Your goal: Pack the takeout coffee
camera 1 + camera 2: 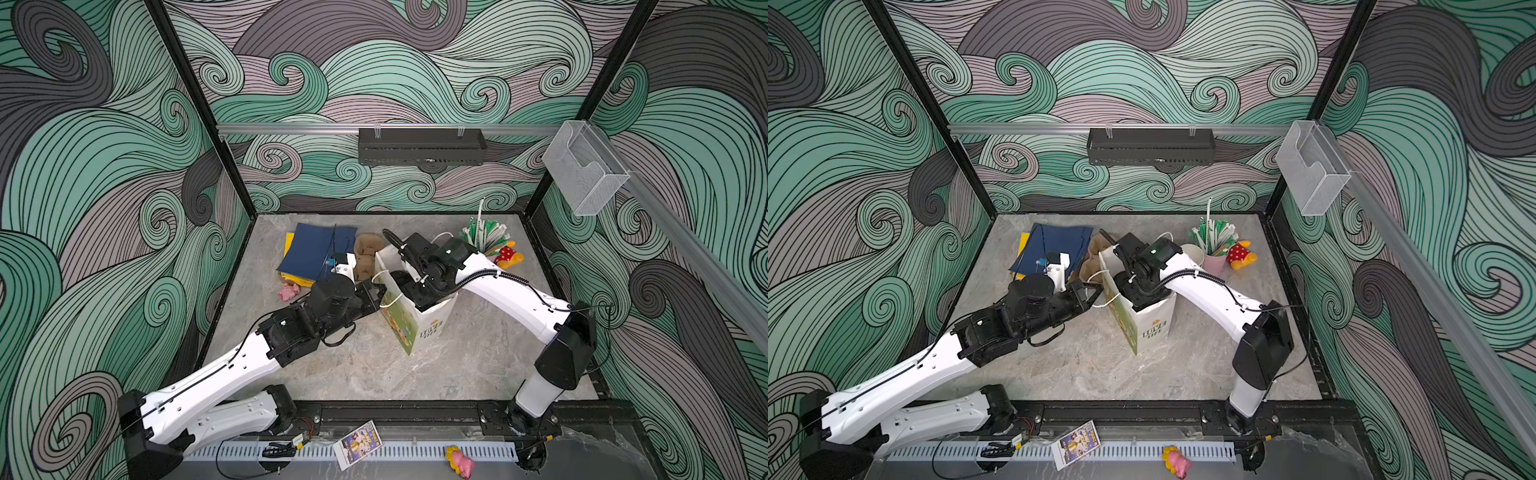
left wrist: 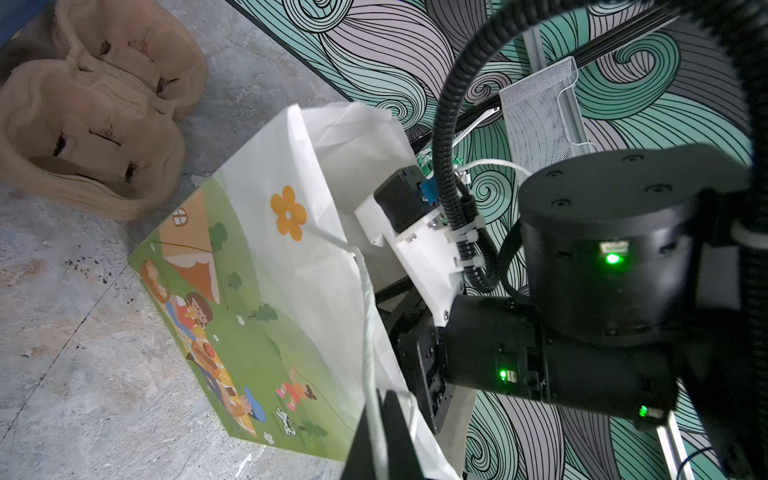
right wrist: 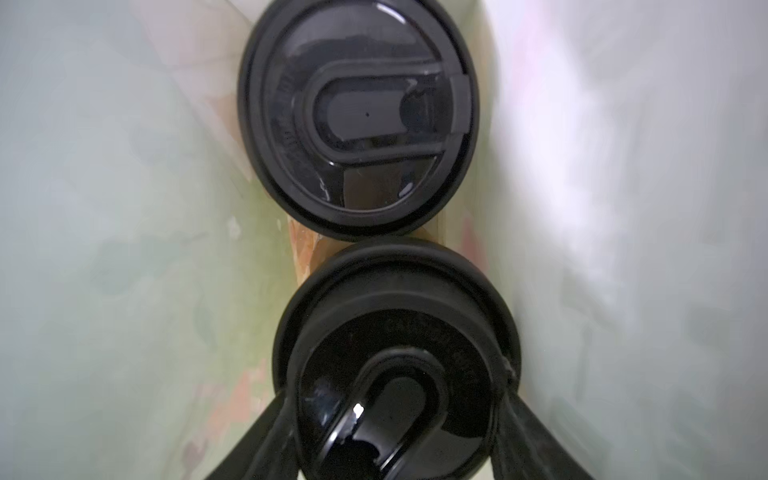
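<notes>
**Inspector:** State of right gripper (image 3: 395,415)?
**Assistant:** Inside the paper bag (image 1: 417,332), jaws clamped on 1 lidded cup (image 3: 395,345). The 2nd cup (image 3: 357,120) stands just beside it, also in the bag.
**Inspector:** And left gripper (image 2: 386,428)?
**Assistant:** Outside the bag, pinched tight on its handle cord (image 2: 368,316).

White arm links (image 1: 232,374), black joints (image 1: 565,357), ribbed black conduit (image 2: 444,124), zip ties (image 2: 467,237), green lights (image 2: 612,258); black right hand (image 3: 395,390)
</notes>
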